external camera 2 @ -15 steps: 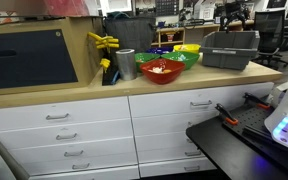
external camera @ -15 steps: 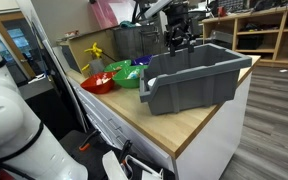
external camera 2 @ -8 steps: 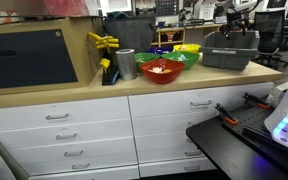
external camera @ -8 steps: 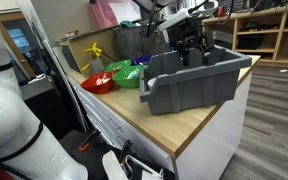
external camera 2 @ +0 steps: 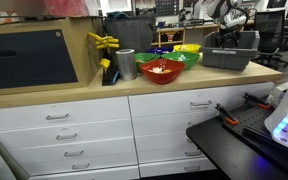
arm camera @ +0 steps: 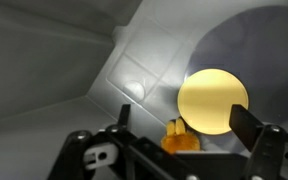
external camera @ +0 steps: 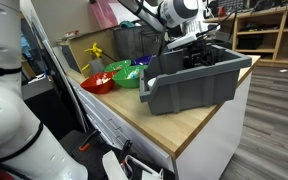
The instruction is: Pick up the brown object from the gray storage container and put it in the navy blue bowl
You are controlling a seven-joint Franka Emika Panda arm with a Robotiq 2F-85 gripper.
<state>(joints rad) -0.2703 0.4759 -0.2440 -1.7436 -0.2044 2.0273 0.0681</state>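
Note:
The gray storage container [external camera: 189,88] stands on the wooden counter and also shows in an exterior view [external camera 2: 230,52]. My gripper [external camera: 197,55] reaches down inside it. In the wrist view my gripper [arm camera: 184,125] is open, with its fingers wide apart over the bin floor. The small brown object [arm camera: 181,138] lies between the fingers, partly hidden by the gripper body, and touches neither. A yellow round disc [arm camera: 213,100] lies just beyond it. The navy blue bowl [external camera: 141,62] sits behind the other bowls, next to the bin; it also shows in an exterior view [external camera 2: 164,52].
A red bowl [external camera: 97,82] and a green bowl [external camera: 129,75] sit on the counter beside the bin. A metal cup [external camera 2: 125,64] and a yellow tool [external camera 2: 104,42] stand further along. The bin's tall walls [arm camera: 74,60] surround the gripper.
My gripper has moved from above the bin's rim down into the gray storage container. The bowls and the bin have not moved.

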